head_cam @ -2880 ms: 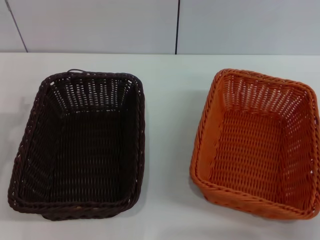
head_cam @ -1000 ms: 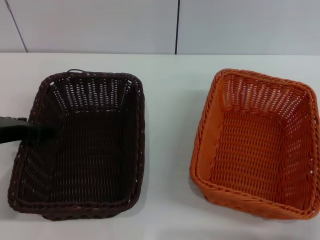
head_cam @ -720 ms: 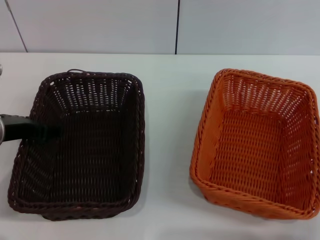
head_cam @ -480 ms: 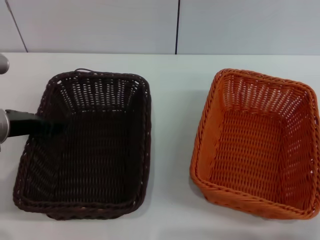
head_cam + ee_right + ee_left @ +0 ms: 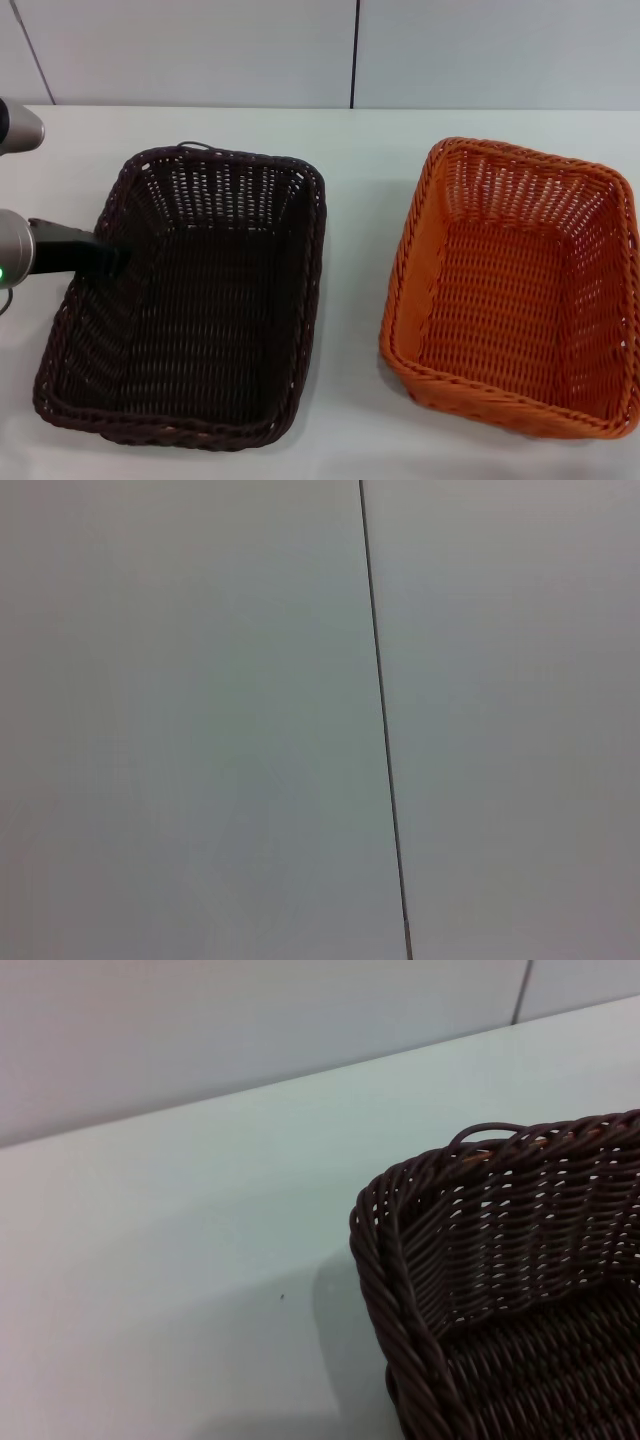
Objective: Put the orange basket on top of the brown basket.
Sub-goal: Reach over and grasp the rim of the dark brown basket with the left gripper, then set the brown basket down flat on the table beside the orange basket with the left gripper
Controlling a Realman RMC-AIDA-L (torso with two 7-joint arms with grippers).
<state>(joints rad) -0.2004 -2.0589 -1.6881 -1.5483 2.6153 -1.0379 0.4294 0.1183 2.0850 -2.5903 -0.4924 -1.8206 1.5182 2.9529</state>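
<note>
White table (image 5: 350, 180) is carrying both baskets, well apart: brown basket (image 5: 190, 300) left, orange basket (image 5: 510, 290) right. Left gripper (image 5: 100, 258) is sitting at brown's left rim, jaw state unreadable. Orange looks light, stiff; rim is gripping best.

Table (image 5: 350, 150): carries both baskets; wall panels behind its far edge.
Brown basket (image 5: 200, 310): left half of the table, skewed, near end angled to the left.
Orange basket (image 5: 515, 290): right half, apart from the brown basket, bare table between them.
Left gripper (image 5: 100, 258): reaches in from the left edge, at the brown basket's left rim.
</note>
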